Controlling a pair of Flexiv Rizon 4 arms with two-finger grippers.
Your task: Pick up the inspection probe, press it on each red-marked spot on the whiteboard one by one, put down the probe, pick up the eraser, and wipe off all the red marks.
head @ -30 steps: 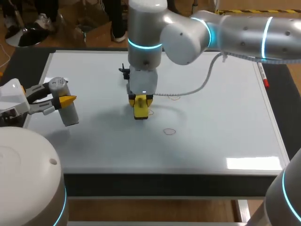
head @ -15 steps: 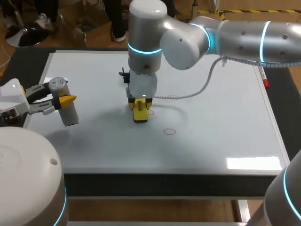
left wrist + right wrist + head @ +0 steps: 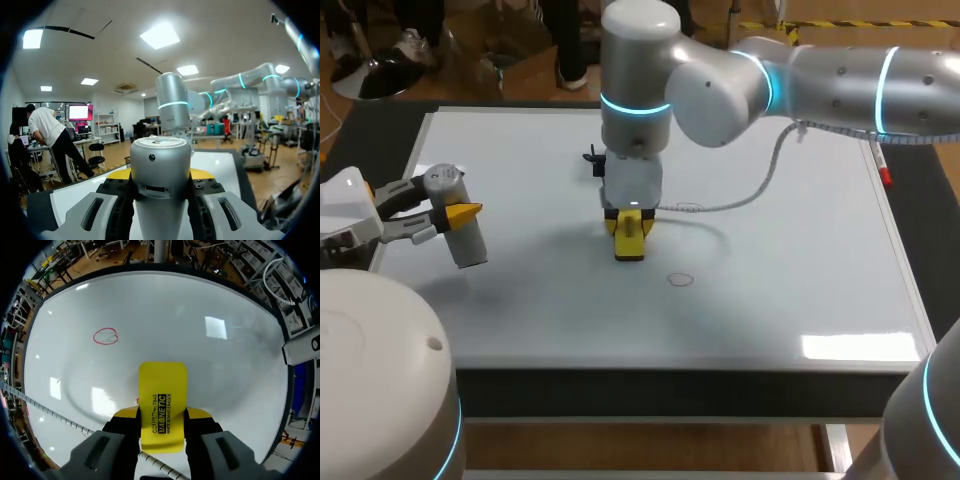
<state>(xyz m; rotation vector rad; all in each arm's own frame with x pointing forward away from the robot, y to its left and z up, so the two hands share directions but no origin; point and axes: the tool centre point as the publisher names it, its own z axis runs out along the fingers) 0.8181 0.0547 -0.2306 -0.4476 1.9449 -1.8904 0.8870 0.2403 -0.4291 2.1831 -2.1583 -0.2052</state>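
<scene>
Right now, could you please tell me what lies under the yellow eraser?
Under the yellow rectangular eraser in the right gripper, the glossy white whiteboard shows around it, with a bit of a red mark peeking out at the eraser's left edge; whatever sits directly beneath, red mark or not, is covered.

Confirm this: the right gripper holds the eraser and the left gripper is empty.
Wrong about the left gripper: it is not empty but shut on the probe, as the left wrist view shows. The right gripper does hold the eraser.
</scene>
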